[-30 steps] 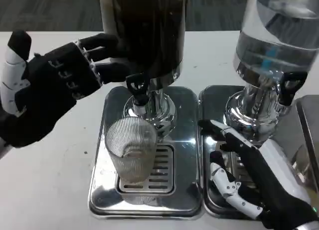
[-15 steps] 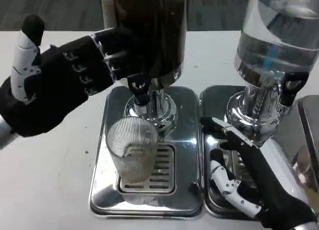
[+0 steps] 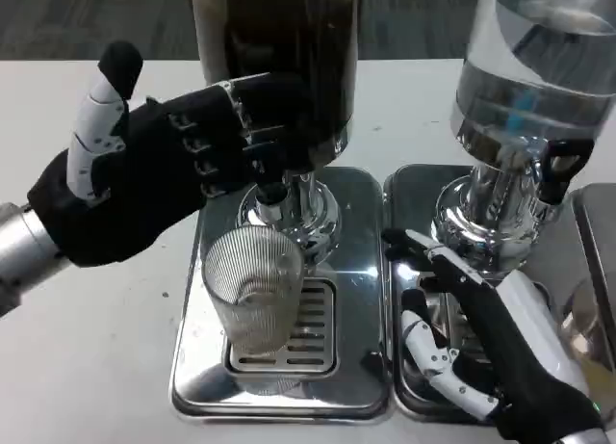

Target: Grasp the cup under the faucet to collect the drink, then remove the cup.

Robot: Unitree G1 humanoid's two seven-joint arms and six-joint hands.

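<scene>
A clear ribbed cup (image 3: pixel 254 288) stands on the grate of the left drip tray (image 3: pixel 197 348), under the black faucet lever of the dark drink dispenser (image 3: pixel 279 59). My left hand (image 3: pixel 164 165) hovers above and left of the cup, its fingers (image 3: pixel 265 126) spread over the lever and hiding it; whether they press it I cannot tell. My right hand (image 3: pixel 481 343) lies over the right drip tray (image 3: pixel 409 189) beside the cup, fingers apart, holding nothing. No liquid shows in the cup.
A clear water dispenser (image 3: pixel 534 88) with its own black faucet lever (image 3: pixel 558 165) stands on the right tray. A metal object's edge (image 3: pixel 597 271) sits at the far right. White table (image 3: pixel 87 357) lies open to the left.
My left hand has moved right and slightly down, from left of the dark dispenser to over its faucet lever. The right hand and the cup have stayed put.
</scene>
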